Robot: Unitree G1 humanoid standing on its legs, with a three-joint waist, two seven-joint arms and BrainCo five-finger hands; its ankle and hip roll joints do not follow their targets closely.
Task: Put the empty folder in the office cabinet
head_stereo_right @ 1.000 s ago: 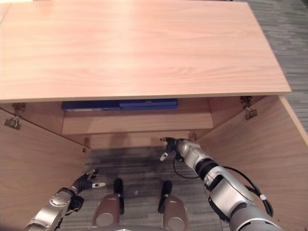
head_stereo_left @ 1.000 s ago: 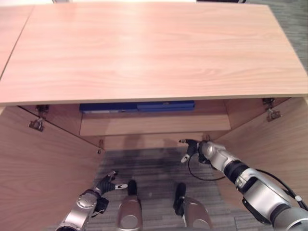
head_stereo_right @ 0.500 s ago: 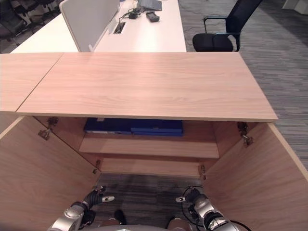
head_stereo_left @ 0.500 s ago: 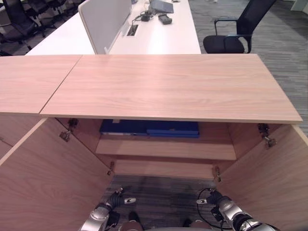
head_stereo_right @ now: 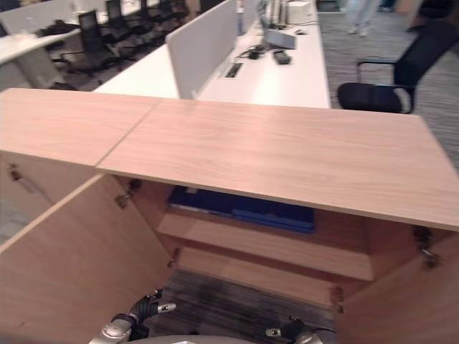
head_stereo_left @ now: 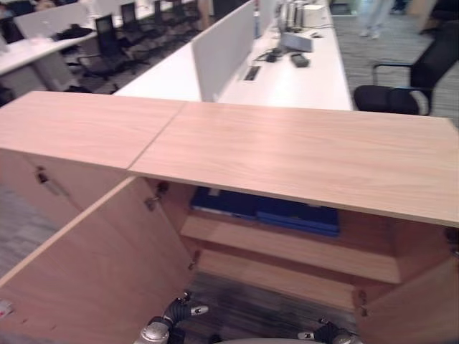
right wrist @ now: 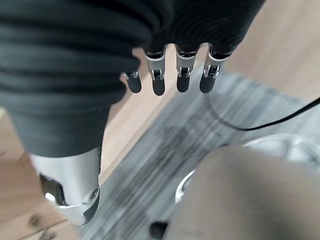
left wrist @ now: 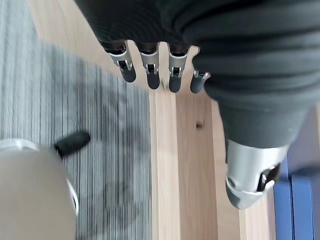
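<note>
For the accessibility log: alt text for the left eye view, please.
An open wooden office cabinet holds blue folders lying flat on its upper shelf. Both doors are swung open; the left hand and right hand hang low, holding nothing.

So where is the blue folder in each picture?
Left eye view: blue folder lies flat on the cabinet's upper shelf, under the top.
Right eye view: same shelf, centre.
Left wrist view: a blue strip at the corner.
Right wrist view: cannot tell.
Shared landmark: the shelf.
</note>
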